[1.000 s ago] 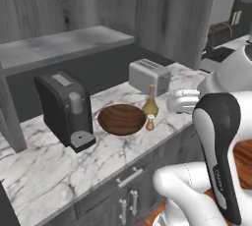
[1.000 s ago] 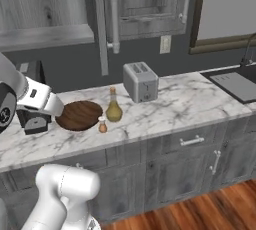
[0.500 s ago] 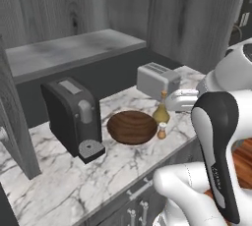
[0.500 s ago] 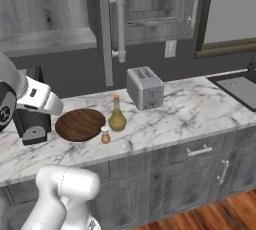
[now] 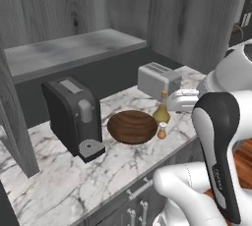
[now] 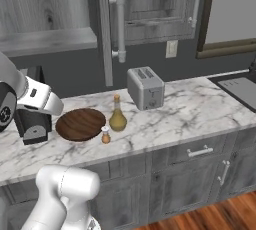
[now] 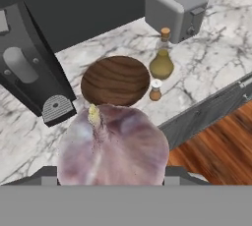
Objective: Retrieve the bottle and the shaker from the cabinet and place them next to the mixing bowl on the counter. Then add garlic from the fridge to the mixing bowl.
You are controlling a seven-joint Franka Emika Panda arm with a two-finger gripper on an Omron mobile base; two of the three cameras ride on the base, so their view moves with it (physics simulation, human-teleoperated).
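the hand (image 7: 112, 183) was pinching the garlic (image 7: 112, 150), held in the air short of the worktop's (image 6: 200, 111) front edge, above and before the mixing bowl (image 7: 115, 80). the bottle (image 7: 161, 59) and shaker (image 7: 155, 90) already stood just beside the bowl near the front edge, so only the drop seemed left. against the earlier frames the whole view had shifted closer, meaning the base had driven in, not the things.

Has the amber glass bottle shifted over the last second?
No. The whole picture shifted because the base drove; the amber glass bottle still stands beside the round wooden bowl, in front of the silver toaster.
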